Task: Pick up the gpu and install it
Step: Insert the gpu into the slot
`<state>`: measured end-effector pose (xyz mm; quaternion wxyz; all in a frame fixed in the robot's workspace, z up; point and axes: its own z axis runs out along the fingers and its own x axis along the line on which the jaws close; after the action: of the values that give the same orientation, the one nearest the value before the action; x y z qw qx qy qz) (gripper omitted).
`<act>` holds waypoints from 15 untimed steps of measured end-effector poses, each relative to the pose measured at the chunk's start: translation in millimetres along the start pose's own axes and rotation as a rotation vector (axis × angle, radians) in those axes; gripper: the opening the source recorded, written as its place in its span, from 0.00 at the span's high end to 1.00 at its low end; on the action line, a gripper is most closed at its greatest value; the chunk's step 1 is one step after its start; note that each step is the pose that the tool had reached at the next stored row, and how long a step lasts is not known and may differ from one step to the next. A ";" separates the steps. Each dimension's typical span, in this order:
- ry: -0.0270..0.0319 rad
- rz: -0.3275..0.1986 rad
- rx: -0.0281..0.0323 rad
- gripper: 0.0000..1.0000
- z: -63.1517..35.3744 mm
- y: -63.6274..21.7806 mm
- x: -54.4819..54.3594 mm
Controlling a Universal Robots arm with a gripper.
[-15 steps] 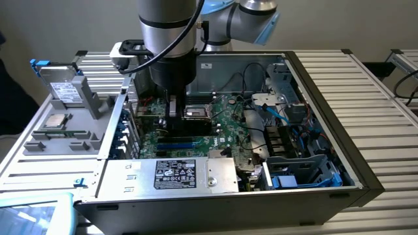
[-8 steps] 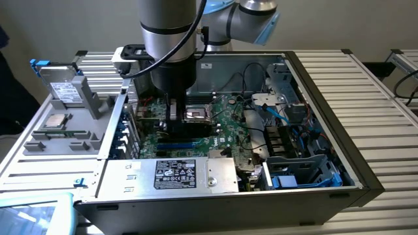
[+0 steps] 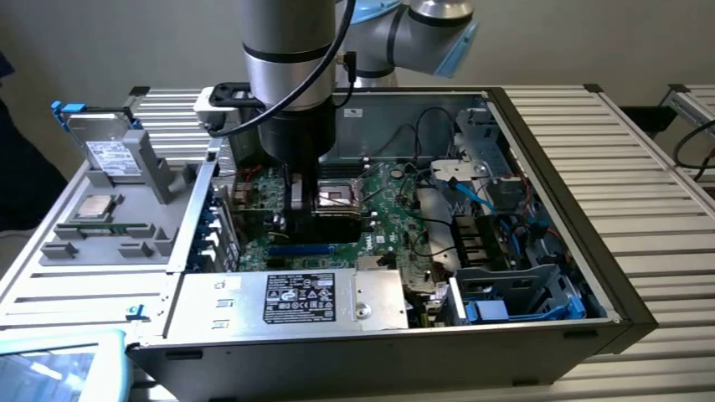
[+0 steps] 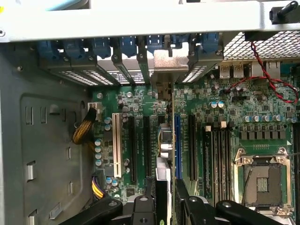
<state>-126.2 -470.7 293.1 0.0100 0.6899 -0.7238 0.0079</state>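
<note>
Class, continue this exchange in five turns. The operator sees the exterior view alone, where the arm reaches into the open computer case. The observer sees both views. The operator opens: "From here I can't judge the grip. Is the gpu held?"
Observer: Yes. The gripper is shut on the gpu, which stands on edge in its grip.
Operator: Where does the card lie?
Observer: It runs alongside the blue slot. I cannot tell whether it is seated.
Operator: And its end?
Observer: The silver bracket sits in the row of blue latches.
</note>
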 end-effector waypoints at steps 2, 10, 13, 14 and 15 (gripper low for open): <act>0.0000 0.000 0.0000 0.72 0.0 0.0 0.0; -0.0024 0.000 0.0014 0.72 3.4 0.3 -2.9; -0.0106 0.000 0.0024 0.72 5.5 0.5 -3.3; -0.0107 0.000 0.0024 0.72 5.5 0.6 -3.3; -0.0108 0.000 0.0024 0.72 5.5 0.6 -3.3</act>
<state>-126.7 -467.5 287.5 0.0052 0.6899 -0.7239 0.0051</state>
